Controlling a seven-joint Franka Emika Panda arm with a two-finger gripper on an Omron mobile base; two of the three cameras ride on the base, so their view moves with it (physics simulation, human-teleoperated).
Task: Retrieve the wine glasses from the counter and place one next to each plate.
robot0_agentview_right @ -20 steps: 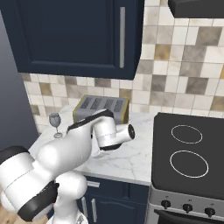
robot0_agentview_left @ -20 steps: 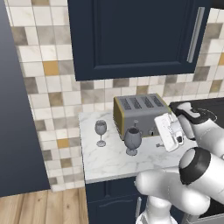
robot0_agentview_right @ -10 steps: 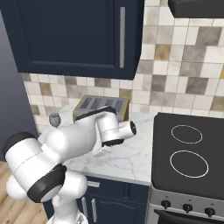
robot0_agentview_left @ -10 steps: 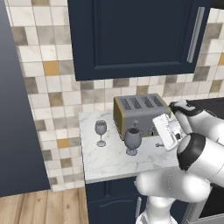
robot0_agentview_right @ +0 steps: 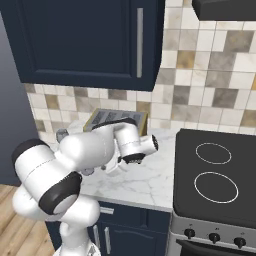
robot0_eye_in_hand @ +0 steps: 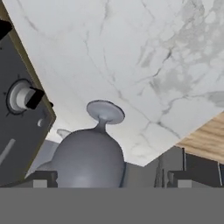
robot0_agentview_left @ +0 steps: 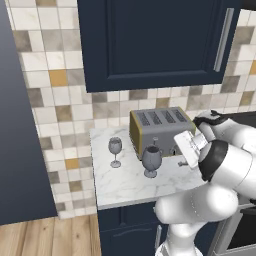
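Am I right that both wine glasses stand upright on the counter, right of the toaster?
Not quite. Both wine glasses, the nearer and the farther, stand upright on the counter, but the farther is left of the toaster and the nearer in front of it, as the left base view shows.

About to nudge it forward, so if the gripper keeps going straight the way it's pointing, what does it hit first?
Most likely the bowl of the nearer wine glass, which sits ahead of the open fingers; beyond it lies the marble counter.
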